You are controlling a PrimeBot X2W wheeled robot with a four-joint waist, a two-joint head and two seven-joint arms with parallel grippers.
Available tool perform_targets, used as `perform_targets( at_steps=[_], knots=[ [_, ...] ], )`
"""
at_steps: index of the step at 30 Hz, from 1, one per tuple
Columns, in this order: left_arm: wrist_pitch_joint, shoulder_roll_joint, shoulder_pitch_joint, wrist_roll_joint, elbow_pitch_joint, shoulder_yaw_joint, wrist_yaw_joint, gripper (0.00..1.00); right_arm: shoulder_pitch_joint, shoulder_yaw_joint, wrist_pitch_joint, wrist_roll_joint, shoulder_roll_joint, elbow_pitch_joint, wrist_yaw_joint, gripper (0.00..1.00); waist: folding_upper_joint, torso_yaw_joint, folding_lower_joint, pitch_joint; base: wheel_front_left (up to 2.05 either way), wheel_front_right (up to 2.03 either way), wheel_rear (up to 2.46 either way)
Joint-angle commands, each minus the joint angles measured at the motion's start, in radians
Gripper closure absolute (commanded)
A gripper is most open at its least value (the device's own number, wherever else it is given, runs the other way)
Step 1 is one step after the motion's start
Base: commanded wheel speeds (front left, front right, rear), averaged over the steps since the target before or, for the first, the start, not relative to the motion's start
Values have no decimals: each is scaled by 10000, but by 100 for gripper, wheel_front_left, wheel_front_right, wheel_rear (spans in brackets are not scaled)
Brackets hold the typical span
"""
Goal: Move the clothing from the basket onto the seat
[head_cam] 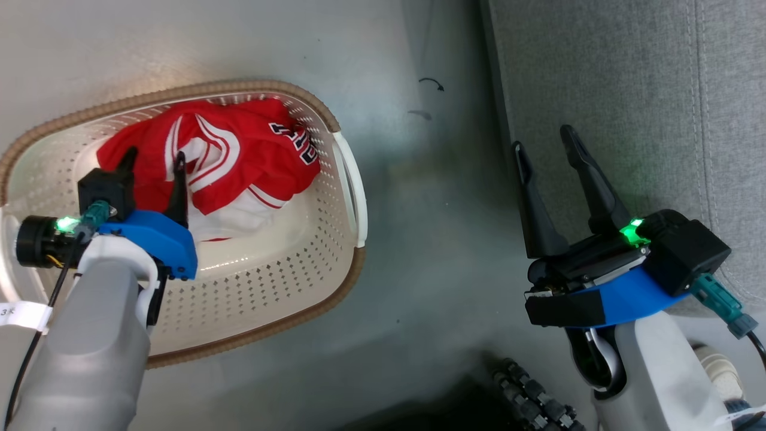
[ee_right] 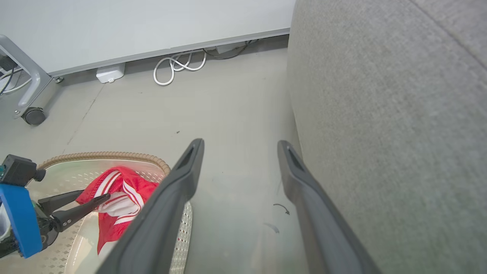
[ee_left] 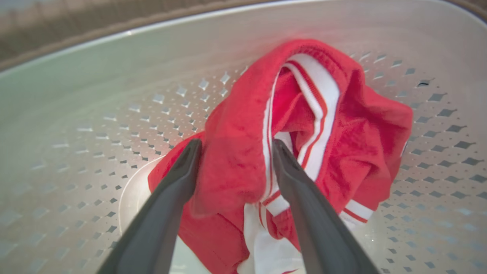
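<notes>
Clothing (head_cam: 227,155) of red, white-striped fabric lay bunched in the oval cream perforated basket (head_cam: 287,269), the left gripper (head_cam: 155,155) straddling a fold, jaws apart as if to pinch it, the right gripper (head_cam: 543,139) hanging equally agape beside the grey upholstered seat (head_cam: 628,90).

clothing (ee_left: 342,144): red with white stripes, crumpled in the basket (ee_left: 95,114)
left gripper (ee_left: 236,146): jaws apart, a red fold between their tips
basket wall: cream, perforated

Head camera looks down; left wrist camera faces the basket (ee_left: 95,95) close ahead of the left end effector (ee_left: 235,144); all views share it.
</notes>
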Motion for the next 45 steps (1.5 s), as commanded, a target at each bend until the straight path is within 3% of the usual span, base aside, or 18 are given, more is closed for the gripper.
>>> perform_targets(
  at_steps=[1,6,8,9,27,34,45],
  knots=[
    [-30,83,-204,70,53,13,84,0,-119,25,-48,80,8,-78,3,0,1,-82,-2,131,0,0,0],
    [-30,59,-511,171,351,-3,256,0,-155,88,-50,169,8,-145,1,0,1,-124,-2,303,0,0,0],
    [-30,36,-574,187,433,-49,194,96,-166,120,-50,213,8,-142,1,0,1,-134,-2,336,0,0,0],
    [-30,17,-619,198,433,-65,182,100,-175,133,-51,232,8,-140,1,0,1,-138,-2,345,0,0,0],
    [-30,-427,-340,31,406,-11,-156,100,-329,166,-51,-72,7,137,1,0,1,116,-2,-369,0,0,0],
    [-30,-603,279,204,71,-327,-352,100,-233,168,-45,-254,6,388,3,0,1,473,-2,-1721,0,0,0],
    [-32,-1054,1975,320,-1265,-1259,-513,100,502,120,-45,-619,1,1176,3,0,1,1229,-2,-4751,0,0,0]
  ],
)
